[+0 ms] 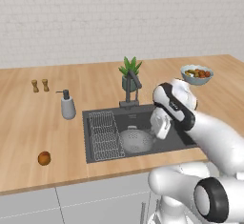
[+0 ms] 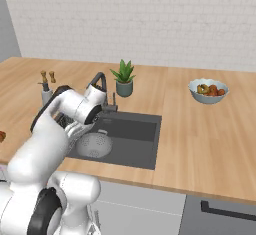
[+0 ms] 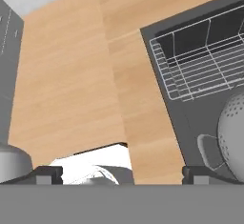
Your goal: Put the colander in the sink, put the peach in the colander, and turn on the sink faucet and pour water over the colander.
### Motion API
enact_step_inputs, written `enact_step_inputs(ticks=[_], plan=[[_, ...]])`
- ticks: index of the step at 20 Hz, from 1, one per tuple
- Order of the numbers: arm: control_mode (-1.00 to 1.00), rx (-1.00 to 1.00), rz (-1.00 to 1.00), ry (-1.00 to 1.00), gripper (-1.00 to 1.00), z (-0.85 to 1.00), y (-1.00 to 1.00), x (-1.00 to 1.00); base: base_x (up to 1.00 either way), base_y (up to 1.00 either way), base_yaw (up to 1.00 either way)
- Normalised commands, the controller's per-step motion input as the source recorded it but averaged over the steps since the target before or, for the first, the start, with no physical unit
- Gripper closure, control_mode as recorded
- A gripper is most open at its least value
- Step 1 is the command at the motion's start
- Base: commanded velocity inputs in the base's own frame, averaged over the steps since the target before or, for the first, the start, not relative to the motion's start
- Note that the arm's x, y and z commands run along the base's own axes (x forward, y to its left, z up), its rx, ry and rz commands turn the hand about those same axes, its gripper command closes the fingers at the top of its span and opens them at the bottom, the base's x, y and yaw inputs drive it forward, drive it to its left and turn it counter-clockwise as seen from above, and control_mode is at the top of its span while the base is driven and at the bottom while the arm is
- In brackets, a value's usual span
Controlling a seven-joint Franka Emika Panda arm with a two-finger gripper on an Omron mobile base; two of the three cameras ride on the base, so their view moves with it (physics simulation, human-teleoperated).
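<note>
Colander (image 1: 136,140) sits in the sink (image 1: 143,118) beside the rack (image 1: 105,135). End effector (image 3: 116,173) hangs open above it. Peach (image 1: 44,158) lies on the bench (image 1: 28,123), dispenser (image 1: 68,105) and faucet (image 1: 131,92) behind.

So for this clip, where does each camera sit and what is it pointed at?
Left base view: behind the arm, to its left, looking forward and down at the sink; the arm rises lower right.
Right base view: behind, to its right, same scene; arm lower left.
Hand view: on the hand, over the sink edge; pincer open.
Both base views share the colander and faucet.
</note>
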Motion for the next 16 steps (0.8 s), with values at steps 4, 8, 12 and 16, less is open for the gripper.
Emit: enact_step_inputs(ticks=[4, 8, 12, 16], plan=[[-1.00, -0.11, -0.40, 0.00, -1.00, 0.64, 0.41, -0.71, 0.00, 0.00, 0.00], [-1.00, -0.12, -0.40, 0.00, -1.00, 0.70, 0.68, -0.66, 0.00, 0.00, 0.00], [-1.00, -0.10, -0.33, 0.00, -1.00, 0.78, 0.80, -0.38, 0.00, 0.00, 0.00], [-1.00, -0.09, -0.28, 0.00, -1.00, 0.62, 0.85, -0.12, 0.00, 0.00, 0.00]])
